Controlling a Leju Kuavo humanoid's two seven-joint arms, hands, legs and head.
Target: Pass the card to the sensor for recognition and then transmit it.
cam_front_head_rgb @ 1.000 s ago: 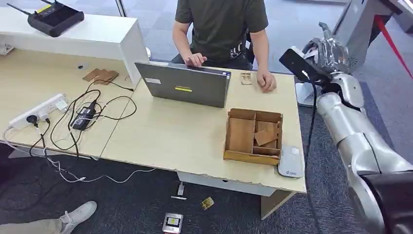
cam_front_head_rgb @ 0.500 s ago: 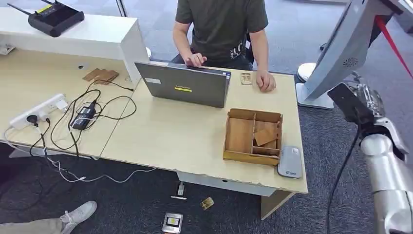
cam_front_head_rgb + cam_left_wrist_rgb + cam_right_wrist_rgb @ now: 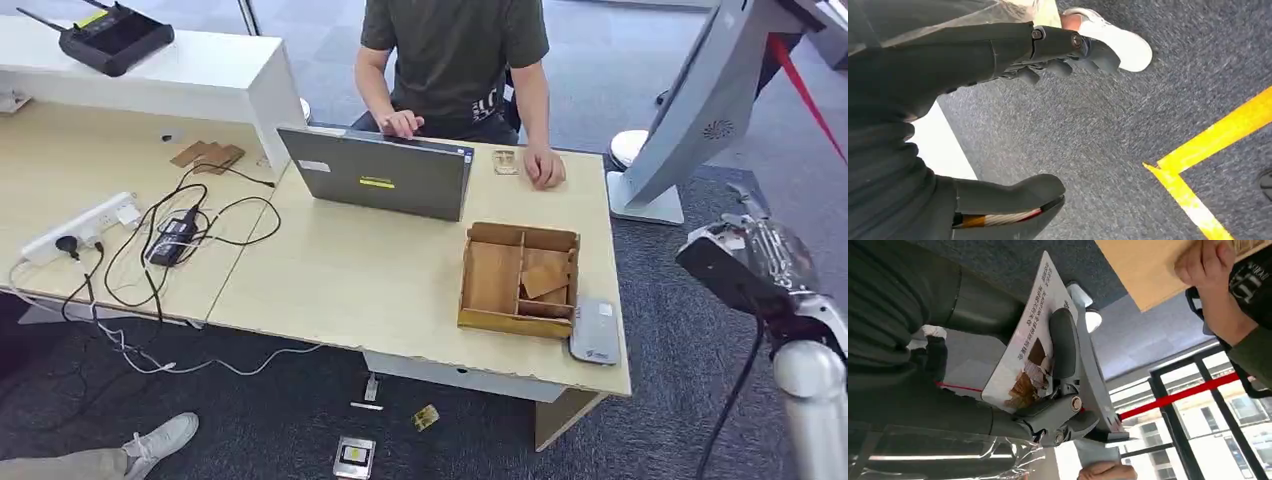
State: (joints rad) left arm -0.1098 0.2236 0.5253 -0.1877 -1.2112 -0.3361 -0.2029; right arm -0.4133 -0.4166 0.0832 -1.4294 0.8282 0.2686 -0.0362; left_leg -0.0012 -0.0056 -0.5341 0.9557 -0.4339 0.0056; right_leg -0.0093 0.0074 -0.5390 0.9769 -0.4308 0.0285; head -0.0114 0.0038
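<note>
1. Head view: the right hand (image 3: 762, 250) is out past the right end of the table (image 3: 400, 290), over the dark carpet. The sensor (image 3: 597, 332), a flat grey pad on the table corner beside the wooden tray (image 3: 519, 280), lies off to the hand's inner side, toward the robot's middle. I think the hand must swing in that way next. This hand is the nearer one to the sensor.

2. Left wrist view: the left hand (image 3: 998, 100) hangs over the carpet. It holds nothing, and its fingers are apart.

3. Right wrist view: the right hand (image 3: 1048, 390) grips the card (image 3: 1030, 347). The card stands crosswise to the hand, with its long side running across the fingers (image 3: 1064, 342). A person's hand (image 3: 1204, 261) rests on the table edge.
</note>
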